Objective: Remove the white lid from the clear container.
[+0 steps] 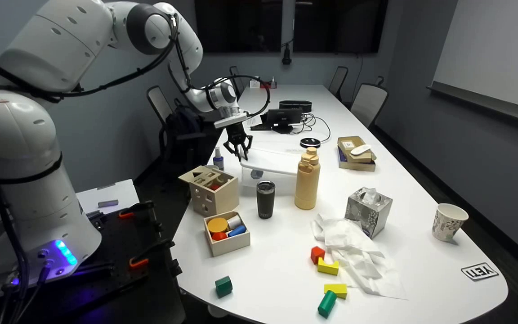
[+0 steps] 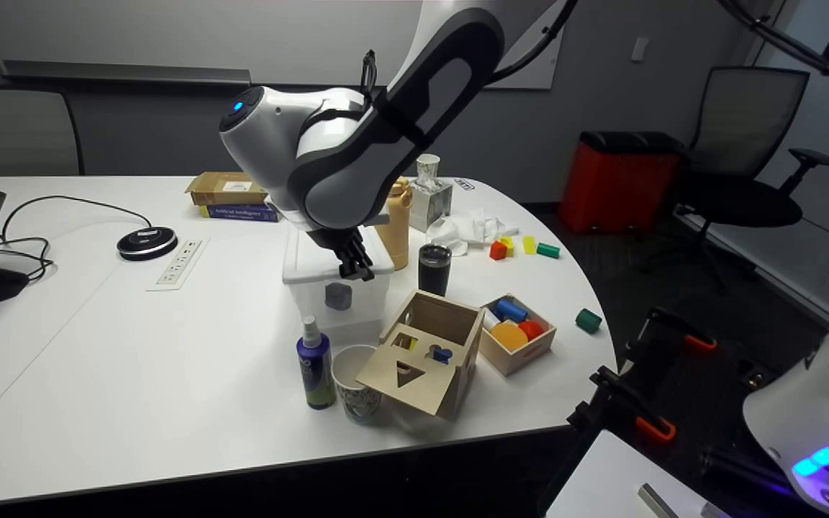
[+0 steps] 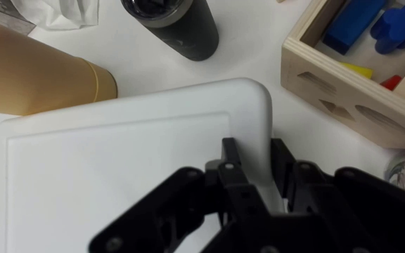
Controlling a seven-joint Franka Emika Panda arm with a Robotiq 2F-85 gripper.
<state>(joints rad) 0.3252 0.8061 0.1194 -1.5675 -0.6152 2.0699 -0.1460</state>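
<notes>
The white lid (image 3: 111,175) lies over the clear container in all views. It also shows in both exterior views (image 1: 272,160) (image 2: 306,255). The clear container (image 2: 310,298) stands on the table with a small dark grey object (image 2: 338,296) showing through its wall. My gripper (image 3: 248,149) straddles the lid's rim near a corner. One finger is on top of the lid and the other is outside its edge, with the rim pinched between them. The gripper also shows at the lid's edge in both exterior views (image 1: 243,157) (image 2: 358,273). The lower fingertips are partly hidden.
A tan bottle (image 1: 307,180) stands close against the lid's side. A dark tumbler (image 1: 265,199), a wooden shape box (image 2: 425,352), a spray bottle (image 2: 315,367) and a paper cup (image 2: 355,385) stand nearby. A tissue box (image 1: 369,211) and crumpled tissues (image 1: 353,252) lie further off.
</notes>
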